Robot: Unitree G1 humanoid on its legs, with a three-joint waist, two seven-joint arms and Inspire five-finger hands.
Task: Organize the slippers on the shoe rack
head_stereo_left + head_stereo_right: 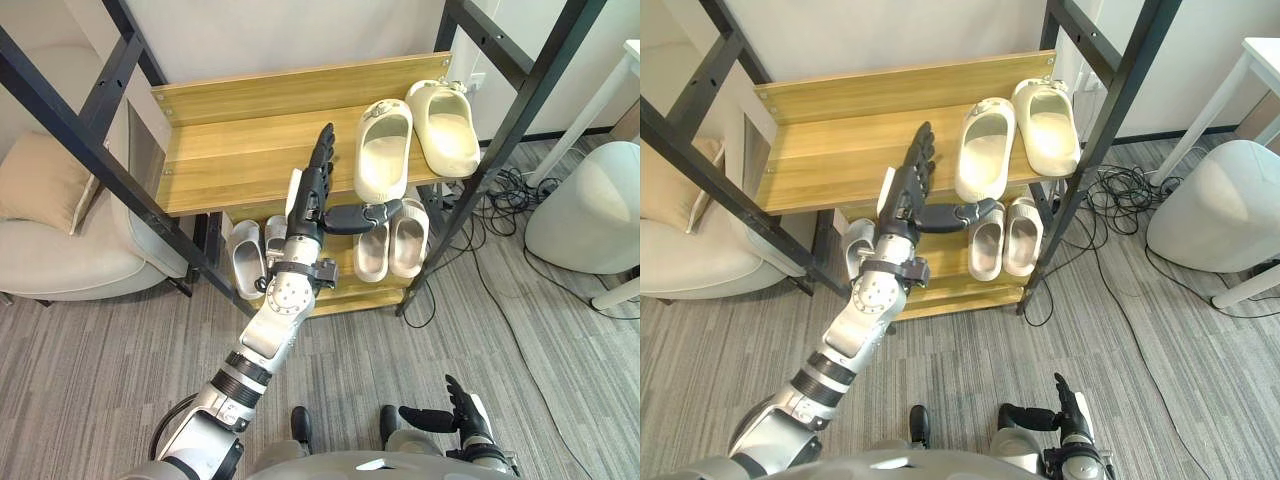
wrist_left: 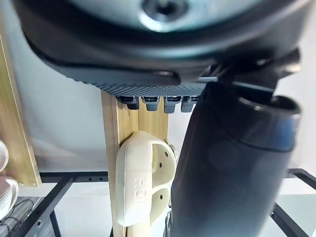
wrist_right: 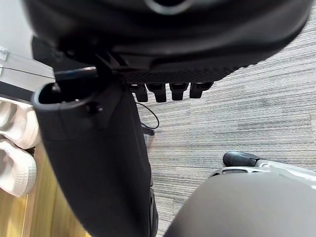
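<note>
While left hand (image 1: 312, 195) hovers spread, fingers straight, thumb out by the heel of the cream slippers (image 1: 385, 150) on the top shelf (image 1: 230, 150): straightening step, I'd say. Next: nudge the pair square.

Slipper pair (image 1: 385, 160) on top shelf (image 1: 240, 160), right end; other slippers (image 1: 408, 240) on lower shelf (image 1: 345, 298).
</note>
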